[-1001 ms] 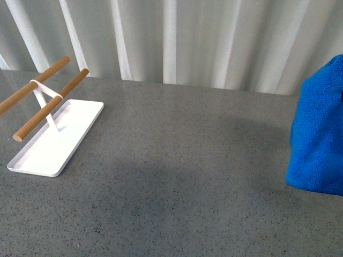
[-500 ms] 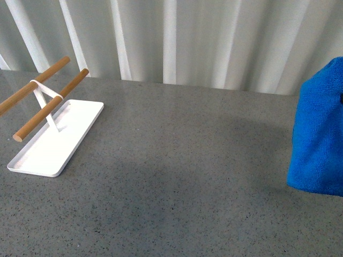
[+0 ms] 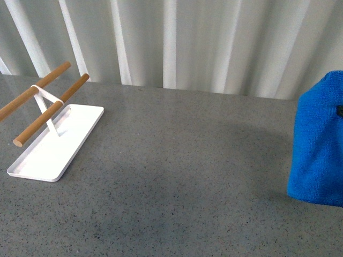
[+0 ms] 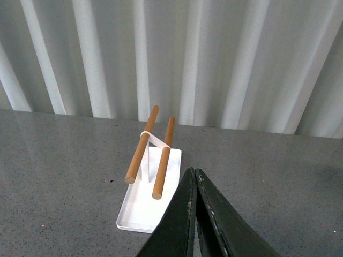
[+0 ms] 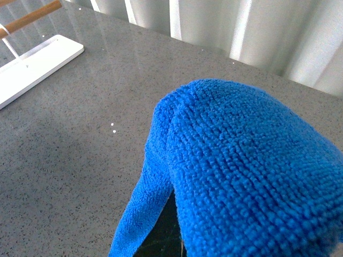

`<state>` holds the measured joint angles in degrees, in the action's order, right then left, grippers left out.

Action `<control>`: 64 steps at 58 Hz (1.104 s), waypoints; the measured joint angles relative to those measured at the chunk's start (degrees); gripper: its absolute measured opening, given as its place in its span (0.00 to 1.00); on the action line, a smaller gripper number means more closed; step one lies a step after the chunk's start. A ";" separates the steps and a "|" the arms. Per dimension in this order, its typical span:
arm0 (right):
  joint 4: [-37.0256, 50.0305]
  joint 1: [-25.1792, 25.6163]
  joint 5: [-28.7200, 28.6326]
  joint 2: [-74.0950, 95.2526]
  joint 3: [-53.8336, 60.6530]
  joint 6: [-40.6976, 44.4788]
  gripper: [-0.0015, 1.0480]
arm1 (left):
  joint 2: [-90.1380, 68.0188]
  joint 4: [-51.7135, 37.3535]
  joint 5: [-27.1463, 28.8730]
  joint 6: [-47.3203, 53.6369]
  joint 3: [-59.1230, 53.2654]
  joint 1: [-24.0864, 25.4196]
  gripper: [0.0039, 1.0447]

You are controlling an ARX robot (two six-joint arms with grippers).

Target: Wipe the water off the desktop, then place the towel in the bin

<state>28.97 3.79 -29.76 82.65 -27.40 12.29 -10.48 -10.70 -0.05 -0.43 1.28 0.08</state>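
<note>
The bright blue towel (image 3: 320, 144) hangs in the air at the right edge of the front view, above the speckled dark grey desktop (image 3: 182, 160). My right gripper is shut on the towel; the cloth (image 5: 241, 166) drapes over the gripper and hides its fingers. My left gripper (image 4: 193, 174) is shut and empty, its two dark fingers pressed together, held above the desktop (image 4: 278, 182) near the white tray. I see no water on the desktop. No bin is in view.
A white rectangular tray (image 3: 37, 160) with a rack of two wooden rods (image 3: 51, 112) stands at the left of the desktop; it also shows in the left wrist view (image 4: 134, 214). A white pleated curtain (image 3: 177, 37) closes off the back.
The towel has shifted slightly down and to the right in the front view. The whole scene has dropped a little in that view.
</note>
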 joint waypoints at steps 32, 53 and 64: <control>-1.25 -0.81 3.08 0.98 -1.97 0.55 0.04 | 10.27 10.67 0.02 0.00 0.00 0.00 0.14; -7.52 -1.66 11.65 18.69 -14.97 4.81 0.04 | 10.25 10.67 0.02 0.00 0.00 0.02 0.76; -10.19 -1.66 15.23 28.57 -17.84 15.45 0.04 | 10.25 10.67 0.02 0.11 0.00 0.02 0.93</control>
<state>18.79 2.13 -14.52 111.22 -45.23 27.75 -0.23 -0.03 -0.03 -0.32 1.28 0.10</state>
